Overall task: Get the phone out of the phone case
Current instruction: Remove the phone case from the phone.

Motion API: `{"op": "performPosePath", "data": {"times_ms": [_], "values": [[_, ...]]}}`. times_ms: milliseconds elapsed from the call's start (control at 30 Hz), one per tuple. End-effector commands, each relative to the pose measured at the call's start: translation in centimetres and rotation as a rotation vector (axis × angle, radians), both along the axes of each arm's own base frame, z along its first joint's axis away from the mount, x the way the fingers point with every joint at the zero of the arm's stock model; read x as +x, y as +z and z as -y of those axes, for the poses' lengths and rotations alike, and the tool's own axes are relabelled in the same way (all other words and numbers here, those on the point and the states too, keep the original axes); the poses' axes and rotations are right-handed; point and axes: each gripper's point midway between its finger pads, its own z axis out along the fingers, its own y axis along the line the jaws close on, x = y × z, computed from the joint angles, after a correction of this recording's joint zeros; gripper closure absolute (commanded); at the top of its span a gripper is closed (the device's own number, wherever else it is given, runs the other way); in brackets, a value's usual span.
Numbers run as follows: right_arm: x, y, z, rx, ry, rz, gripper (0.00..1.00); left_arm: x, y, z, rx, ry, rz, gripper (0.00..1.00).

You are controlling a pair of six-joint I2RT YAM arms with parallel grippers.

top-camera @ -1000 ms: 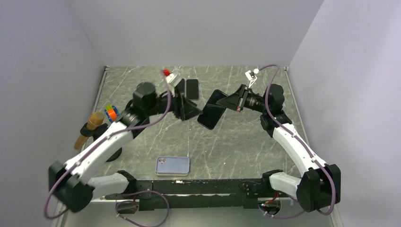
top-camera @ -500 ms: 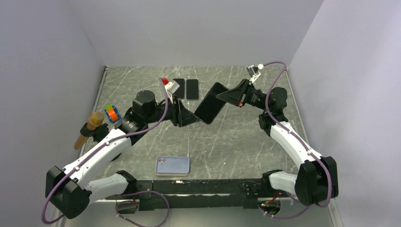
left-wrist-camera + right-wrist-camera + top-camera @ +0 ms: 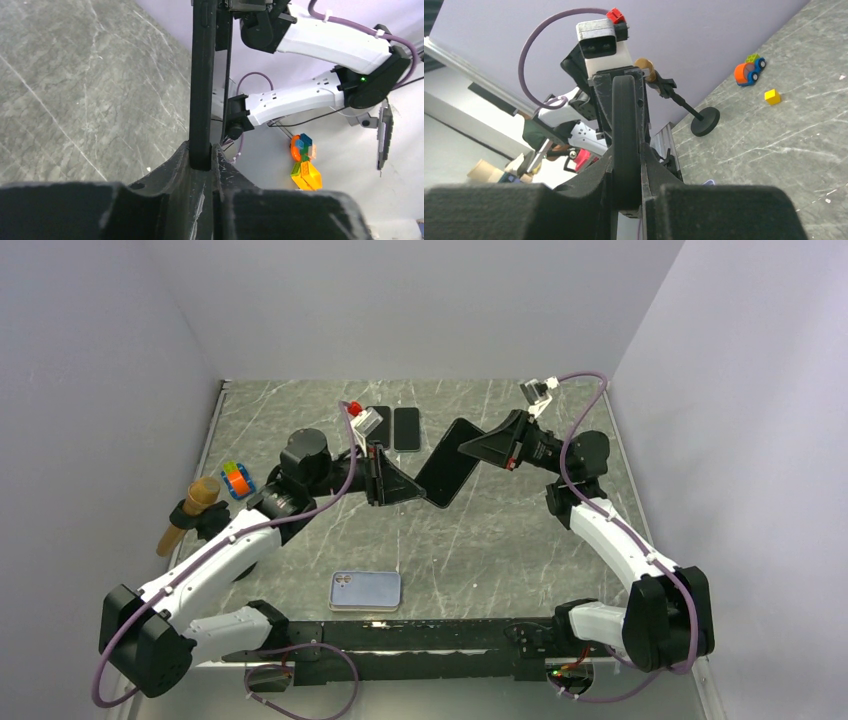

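Above the middle of the grey marbled table [image 3: 480, 550], seen from overhead, a black phone [image 3: 447, 476] hangs tilted in mid-air between the two arms, its lower end in the left gripper [image 3: 418, 492] and its upper end in the right gripper [image 3: 462, 448]. Two dark slabs [image 3: 392, 428] lie side by side on the far part of the table, and a pale blue handset [image 3: 365, 591] lies flat near the front edge. At the left edge sit a colourful toy [image 3: 235, 479] and a brown-headed microphone on a stand [image 3: 190, 510]. From the left wrist, the phone stands edge-on and upright, its bottom end wedged between the dark fingers [image 3: 175, 172], which press against both faces; the left gripper is clamped on it. The right arm's white links show beyond. From the right wrist, the same phone again appears edge-on, gripped firmly on both faces by the right gripper's pads [image 3: 648, 170], with the left wrist's camera housing [image 3: 603, 42] straight beyond it. A small yellow block [image 3: 772, 96] rests on the table close to the colourful toy. Whether the case is on the phone cannot be told.
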Motion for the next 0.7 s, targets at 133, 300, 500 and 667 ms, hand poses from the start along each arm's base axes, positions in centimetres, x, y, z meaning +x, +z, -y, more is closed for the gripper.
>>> {"op": "performPosePath", "data": {"times_ms": [133,300,500,667], "values": [[-2.6,2.2,0.0,0.038,0.1,0.12,1.0,-2.4,4.4,0.3,-0.157,-0.177,0.177,1.0],[-3.7,2.2,-1.4,0.051,0.246,0.074,1.0,-6.2,6.3,-0.3,-0.258,-0.401,0.31,1.0],[-7.3,3.7,-4.6,0.165,0.49,0.046,1.0,-8.7,8.4,-1.5,-0.399,-0.507,0.426,1.0],[-8.8,4.8,-6.0,0.205,0.551,0.024,1.0,-7.5,8.3,-1.7,-0.418,-0.47,0.42,1.0]]}}
